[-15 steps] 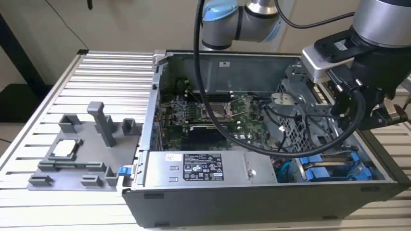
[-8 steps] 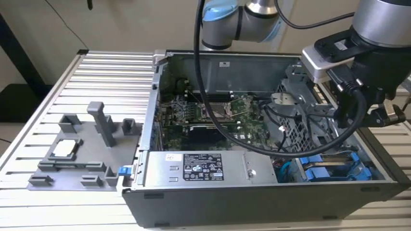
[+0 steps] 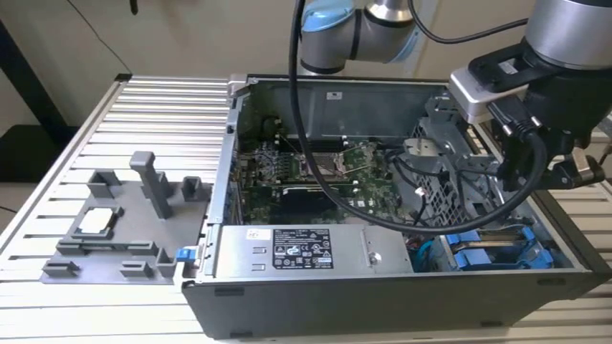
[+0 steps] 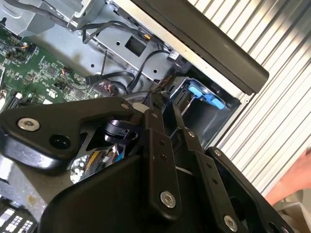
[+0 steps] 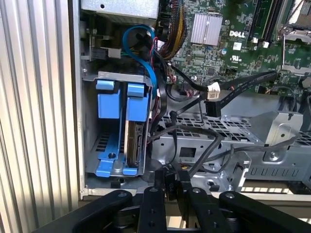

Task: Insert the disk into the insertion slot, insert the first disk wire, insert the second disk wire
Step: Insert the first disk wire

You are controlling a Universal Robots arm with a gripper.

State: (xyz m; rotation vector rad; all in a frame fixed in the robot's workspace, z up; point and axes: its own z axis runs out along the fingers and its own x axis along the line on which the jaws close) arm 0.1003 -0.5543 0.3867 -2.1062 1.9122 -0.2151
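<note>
The fingers point(image 5: 154, 196) are drawn narrow around a black cable connector point(image 5: 171, 180), close to a perforated metal cage point(image 5: 228, 128) inside the open computer case point(image 3: 383, 301). Near them, in a corner of the case, the disk point(image 5: 132, 141) sits in the insertion slot point(image 5: 90, 145), with blue carrier tabs at the slot's mouth. The case rests on the slatted worktop point(image 3: 105, 315).

The disk point(image 5: 132, 141) stands edge-on inside the insertion slot point(image 5: 116, 76). Blue carrier rails frame it. The slot is grey sheet metal.
</note>
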